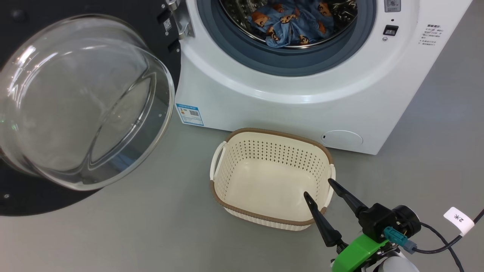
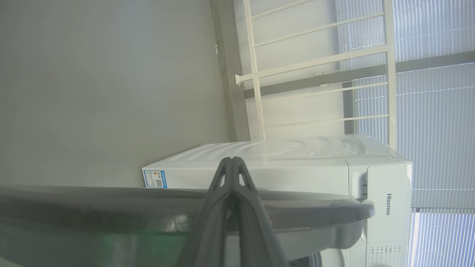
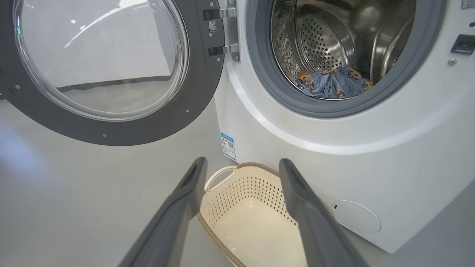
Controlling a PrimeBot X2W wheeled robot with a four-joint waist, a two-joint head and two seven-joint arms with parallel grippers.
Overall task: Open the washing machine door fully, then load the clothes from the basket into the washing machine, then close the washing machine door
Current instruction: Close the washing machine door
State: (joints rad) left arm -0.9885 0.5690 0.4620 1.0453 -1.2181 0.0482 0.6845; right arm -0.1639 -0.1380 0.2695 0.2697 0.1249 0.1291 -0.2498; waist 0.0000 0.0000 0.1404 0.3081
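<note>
One blue garment printed with orange bears (image 1: 291, 22) lies low in the steel drum (image 3: 323, 37) of the washing machine (image 1: 287, 109), a white front-loader with a grey rubber gasket (image 1: 287, 64), a blue sticker (image 1: 189, 114) at its lower left and a round flap (image 1: 342, 138) at its lower right. The washing machine door (image 1: 75, 102), glossy black around a bulging clear glass bowl, stands swung wide to the left on its metal hinge (image 1: 182, 22), the bowl facing the near side. On the grey floor (image 1: 113, 234) just in front of the machine sits the basket (image 1: 272, 133), cream-white and perforated under a brown woven-look rim, upright, its long axis running left to right with a white handle at each end. The right gripper (image 1: 317, 187) reaches in from the near right, its two dark fingers spread apart and holding nothing, tips pointing far and left over the basket's near-right corner. The left gripper (image 2: 232, 161), seen from its own wrist, has its fingers pressed together at the tips with nothing between them, the door's dark edge crossing behind them and the white machine beyond.
</note>
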